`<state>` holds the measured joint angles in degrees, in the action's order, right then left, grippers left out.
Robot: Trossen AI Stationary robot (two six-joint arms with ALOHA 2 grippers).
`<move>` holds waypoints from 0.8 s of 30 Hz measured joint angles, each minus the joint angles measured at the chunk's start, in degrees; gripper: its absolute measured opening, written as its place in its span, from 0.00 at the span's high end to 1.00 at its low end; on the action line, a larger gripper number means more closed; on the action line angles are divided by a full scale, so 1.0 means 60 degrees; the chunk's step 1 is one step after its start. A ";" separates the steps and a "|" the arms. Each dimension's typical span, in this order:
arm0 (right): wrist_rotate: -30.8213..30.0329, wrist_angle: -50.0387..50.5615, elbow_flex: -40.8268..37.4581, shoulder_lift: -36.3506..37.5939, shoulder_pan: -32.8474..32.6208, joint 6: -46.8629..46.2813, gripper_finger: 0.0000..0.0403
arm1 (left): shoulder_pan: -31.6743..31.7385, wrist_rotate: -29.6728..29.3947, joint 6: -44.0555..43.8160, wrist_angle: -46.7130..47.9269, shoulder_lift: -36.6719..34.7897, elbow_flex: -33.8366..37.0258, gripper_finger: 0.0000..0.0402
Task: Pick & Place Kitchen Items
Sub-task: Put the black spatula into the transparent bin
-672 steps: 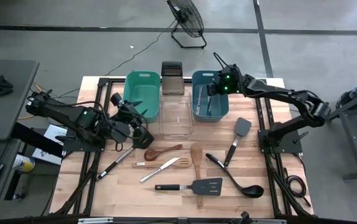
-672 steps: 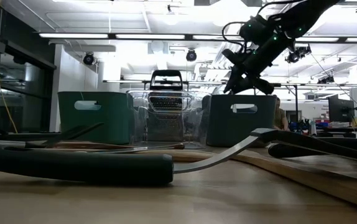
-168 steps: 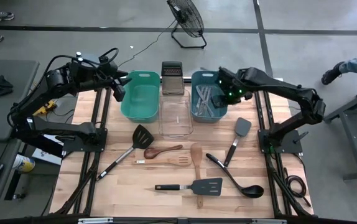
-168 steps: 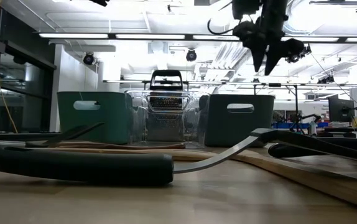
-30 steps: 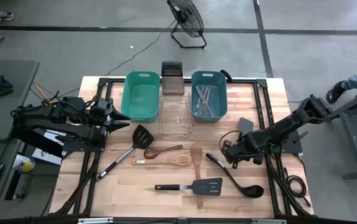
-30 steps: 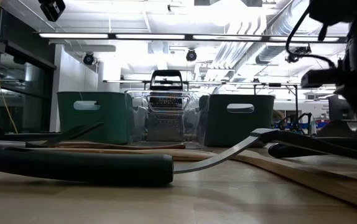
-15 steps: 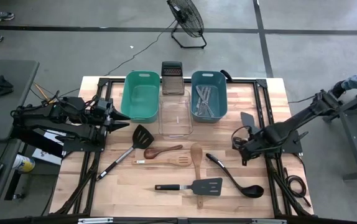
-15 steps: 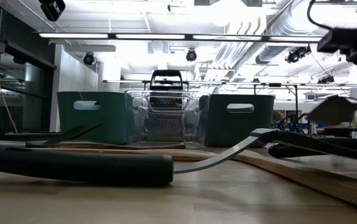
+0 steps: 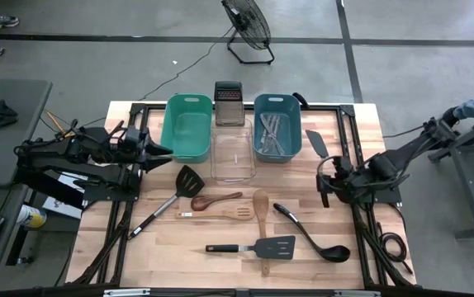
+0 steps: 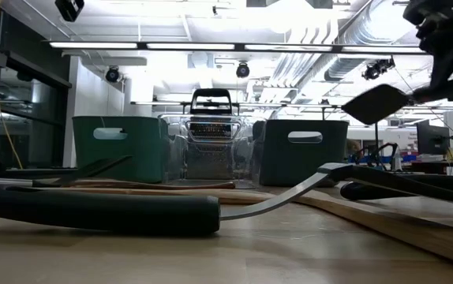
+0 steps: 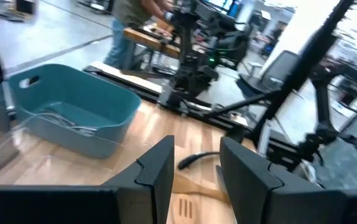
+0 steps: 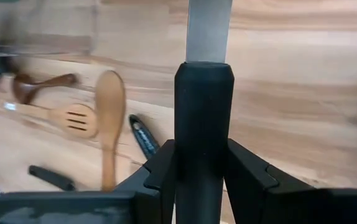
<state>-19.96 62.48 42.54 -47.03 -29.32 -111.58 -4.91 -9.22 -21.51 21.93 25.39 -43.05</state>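
One black turner hangs above the table's right edge, clamped by its handle in the right gripper; carry it level to the blue tub, then lower it. The left gripper waits, part-open and empty, at the left edge.

Table: pale wood planks, matt. Turner: matt black plastic handle, smooth brushed-metal shank. Spoon: bare wood.

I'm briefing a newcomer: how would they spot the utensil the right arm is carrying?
Start at the blue tub in the table's back row and look just to its right, near the right gripper. There a black turner hangs in the air, its handle pinched between the fingers. Every other utensil lies flat on the table or inside a tub.
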 joint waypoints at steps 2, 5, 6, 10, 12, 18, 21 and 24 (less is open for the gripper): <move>-0.0252 0.0027 0.0000 0.0257 0.0000 0.0262 0.75 | 0.0000 -0.0168 -0.0077 0.0003 0.0000 0.0000 0.68; -0.0834 -0.0067 0.0000 0.0651 0.0000 0.0799 0.75 | 0.0001 -0.0410 -0.0281 -0.0001 0.0114 0.0000 0.68; -0.1096 -0.0191 0.0000 0.0782 0.0000 0.1089 0.75 | 0.0000 -0.0469 -0.0362 -0.0007 0.0163 0.0000 0.68; -0.2372 -0.1545 0.0000 0.1337 0.0000 0.2977 0.75 | 0.0000 -0.0648 -0.0746 -0.0129 0.0504 0.0000 0.68; -0.2935 -0.2444 0.0000 0.1563 0.0012 0.4282 0.75 | 0.0000 -0.0673 -0.0785 -0.0432 0.0723 0.0000 0.68; -0.3385 -0.5982 0.0000 0.2027 0.0011 0.9410 0.75 | 0.0000 -0.0673 -0.0892 -0.1709 0.1423 0.0000 0.68; -0.2954 -0.7832 0.0004 0.2115 0.0011 1.1602 0.75 | 0.0000 -0.0669 -0.0894 -0.2312 0.1756 0.0000 0.68; -0.2251 -0.9236 0.0004 0.2154 0.0011 1.3159 0.75 | 0.0000 -0.0669 -0.0894 -0.2887 0.2125 0.0004 0.68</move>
<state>-33.47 7.06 42.57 -34.11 -29.26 -32.63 -4.91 -13.23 -26.87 4.61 38.14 -43.03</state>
